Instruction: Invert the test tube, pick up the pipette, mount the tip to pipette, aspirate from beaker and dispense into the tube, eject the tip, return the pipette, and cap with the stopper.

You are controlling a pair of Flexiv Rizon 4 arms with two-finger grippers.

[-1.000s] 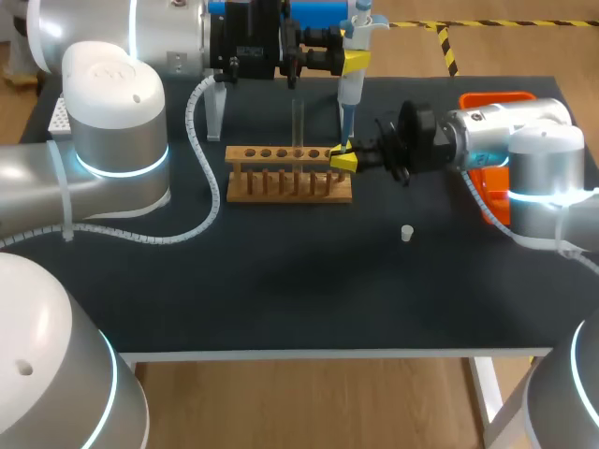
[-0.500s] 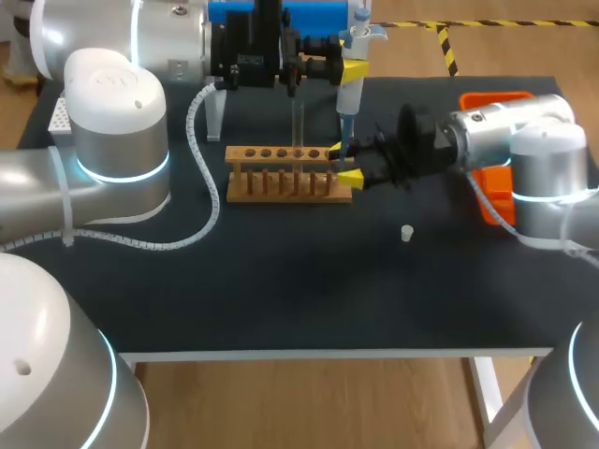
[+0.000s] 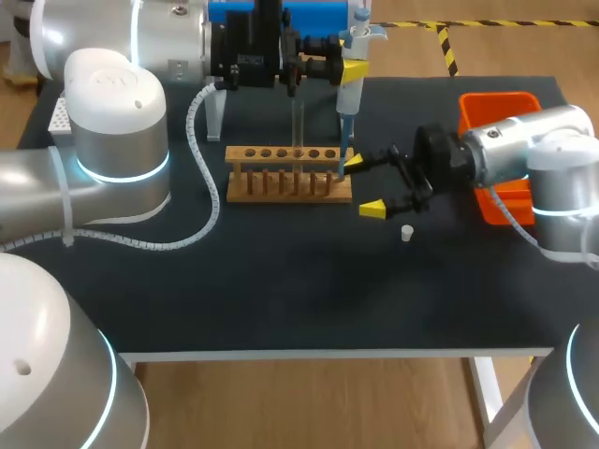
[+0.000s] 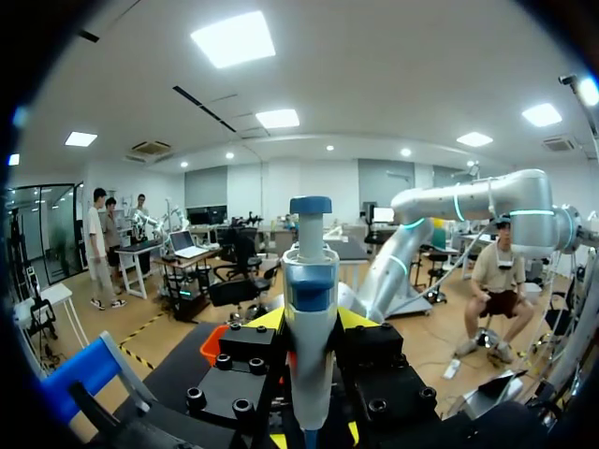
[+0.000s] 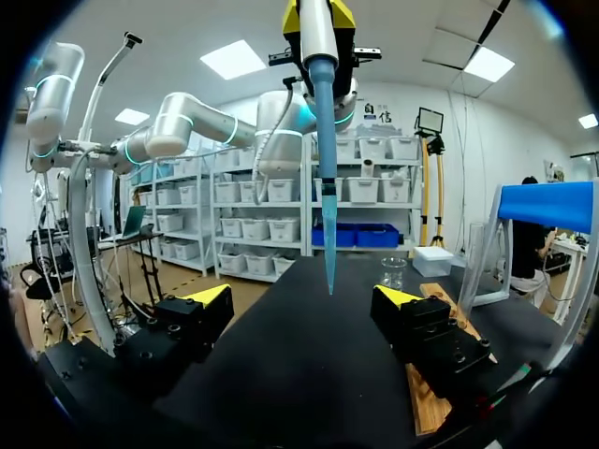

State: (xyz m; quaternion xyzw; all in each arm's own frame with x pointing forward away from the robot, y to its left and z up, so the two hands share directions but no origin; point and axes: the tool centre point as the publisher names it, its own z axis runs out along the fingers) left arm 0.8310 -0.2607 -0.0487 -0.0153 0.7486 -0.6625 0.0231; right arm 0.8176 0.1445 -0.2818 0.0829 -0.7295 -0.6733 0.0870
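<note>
- L gripper (image 4: pixel 311 321) clamped on pipette (image 4: pixel 309 281), held upright, tip down.
- R gripper (image 3: pixel 363 185) fingers wide apart, holding nothing.
- Pipette tip (image 5: pixel 328 224) hangs just ahead of R gripper, between its fingers.
- Rack (image 3: pixel 288 176) just beside R gripper; stopper (image 3: pixel 406 233) near it.

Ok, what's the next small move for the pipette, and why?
Probably carry the pipette, held in the left hand, over to the beaker to aspirate. Its blue tip looks mounted, and the right hand is open and apart from it.
</note>
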